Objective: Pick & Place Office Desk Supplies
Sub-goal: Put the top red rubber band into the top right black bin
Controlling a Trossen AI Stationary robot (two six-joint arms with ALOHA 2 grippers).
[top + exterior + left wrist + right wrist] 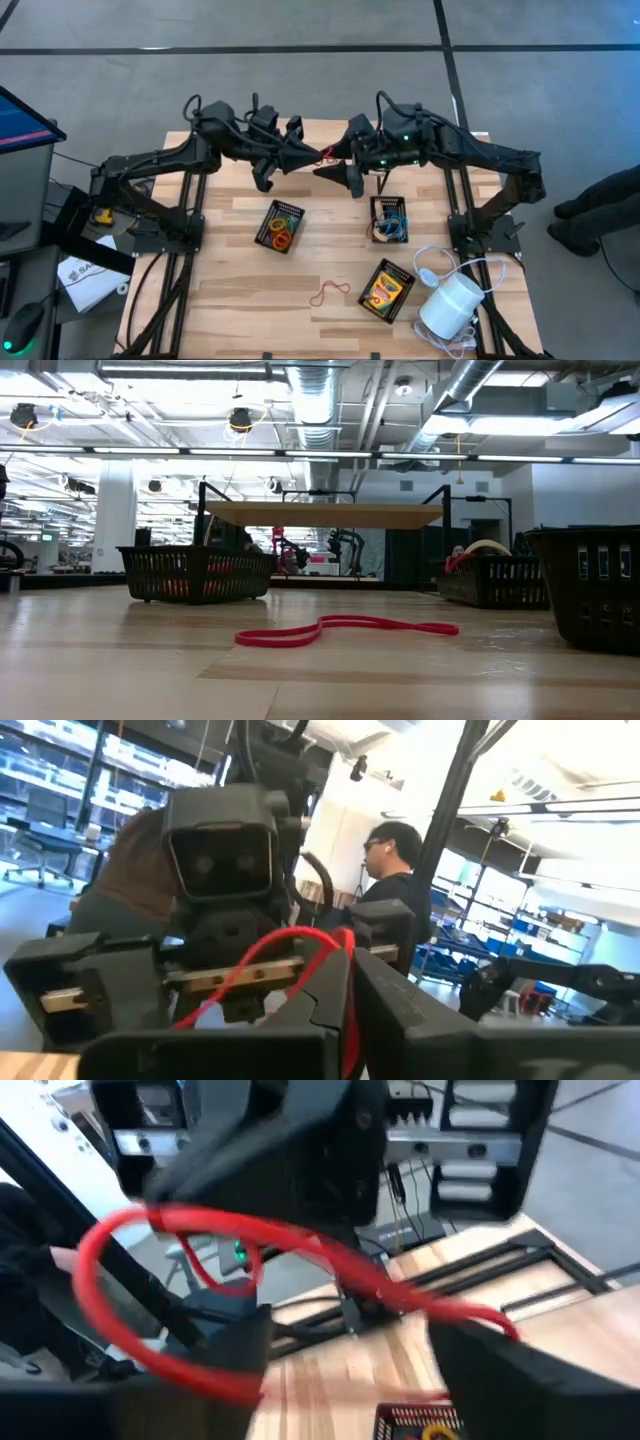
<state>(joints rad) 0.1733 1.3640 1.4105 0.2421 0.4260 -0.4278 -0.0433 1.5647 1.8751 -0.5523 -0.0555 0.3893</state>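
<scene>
While the two arms meet nose to nose over the desk's (250,300) far edge, a red loop (326,154) hangs between them. Left gripper (312,157) has its fingers closed on the loop; right gripper (335,152) has its fingers wide, loop draped across but not clamped. Likely a handover: right should close fully on the band before left lets go, or it drops. Another red loop (329,292) lies near the front edge.
</scene>
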